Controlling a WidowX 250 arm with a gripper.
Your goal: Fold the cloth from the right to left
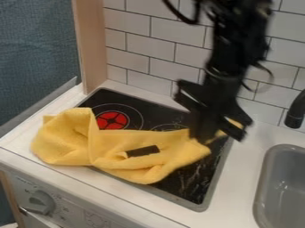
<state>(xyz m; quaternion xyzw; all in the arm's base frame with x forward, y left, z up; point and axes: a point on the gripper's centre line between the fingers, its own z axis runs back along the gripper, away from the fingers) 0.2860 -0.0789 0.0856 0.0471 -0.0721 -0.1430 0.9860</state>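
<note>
Yellow cloth: the cloth [119, 138] is lying across the black stovetop [193, 187], its left part spilling onto the white counter [238, 191] and its right part reaching towards the stove's far-right side.
Black arm: the arm [232, 53] is hanging down from the top edge, with its gripper [205, 137] sitting right at the cloth's right end.
Claw's hold: from where I'm standing I can't tell whether it is gripping the cloth or only touching it.
Left side: the cloth is bunching up in a loose, raised heap beside the red burner mark [112, 120].
Dark patch: a small dark shape [143, 151] is showing amid the cloth's lower folds; I can't make out what it is.
Done so far: the gripper is being placed at the proper end, but no clean right-to-left fold is showing; those wrinkles aren't counting as one, to my eye.
Left to do: the right end is needing carrying over to the left, laying down and letting go. I'm judging this as early going.
</note>
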